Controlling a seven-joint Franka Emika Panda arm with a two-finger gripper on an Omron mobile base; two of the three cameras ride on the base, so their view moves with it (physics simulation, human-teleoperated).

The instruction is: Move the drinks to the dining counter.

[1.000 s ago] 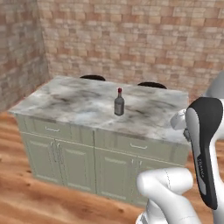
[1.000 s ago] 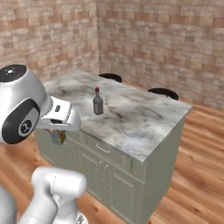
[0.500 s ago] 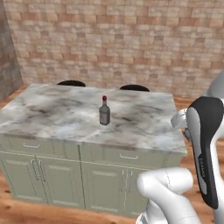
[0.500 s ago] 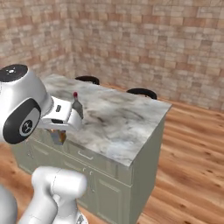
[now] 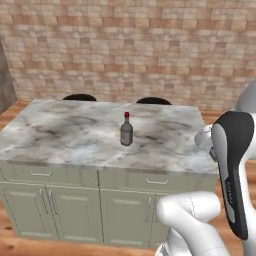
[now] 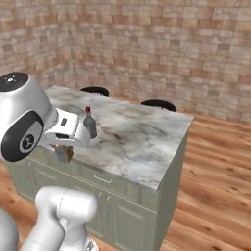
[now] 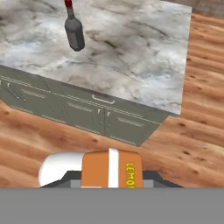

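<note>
While the dining counter (image 5: 75, 135) carries the upright, capped bottle (image 5: 126, 131) mid-top, nearer its front edge than its back, its contents cannot be made out. Off the front edge, the gripper (image 7: 111, 183) is clamped on the orange can (image 7: 112, 169), whose lower part is cut off.

Bottle (image 5: 126, 132) upright on counter (image 5: 75, 135); can (image 7: 112, 169) gripped.

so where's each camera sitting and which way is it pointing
Left base view: behind the arm's left, facing the island and bottle; white arm at lower right.
Right base view: behind its right, same island and bottle; arm at lower left.
Hand view: on the hand, looking down at the island's corner and floor; gripper holds an orange can.
</note>
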